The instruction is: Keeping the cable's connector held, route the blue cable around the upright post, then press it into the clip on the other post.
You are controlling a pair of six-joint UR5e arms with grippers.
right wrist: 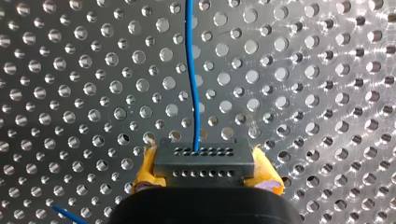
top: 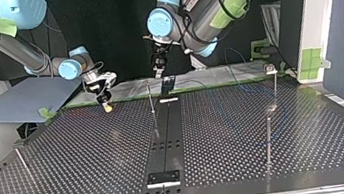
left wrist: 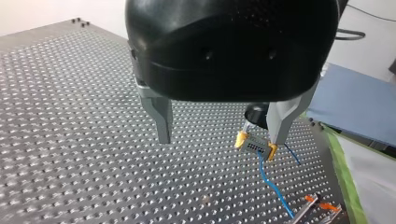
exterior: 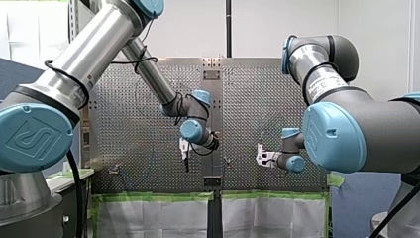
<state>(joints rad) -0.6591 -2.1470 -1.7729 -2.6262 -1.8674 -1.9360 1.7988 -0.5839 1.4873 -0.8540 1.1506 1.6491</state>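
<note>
Now right gripper (right wrist: 205,173) clamping connector (right wrist: 204,158); left gripper (left wrist: 220,135) hanging apart, empty; blue cable (right wrist: 190,70) probably not yet rounding post (top: 151,102); next needing cable grasp.

Shiny metal table (top: 91,153), matt plastic connector (right wrist: 203,161)

perforated metal table (top: 91,153), black strip (top: 166,128) down its middle. thin upright posts (top: 151,102) stand on it. blue cable (left wrist: 273,184) trails over the holes.
</note>
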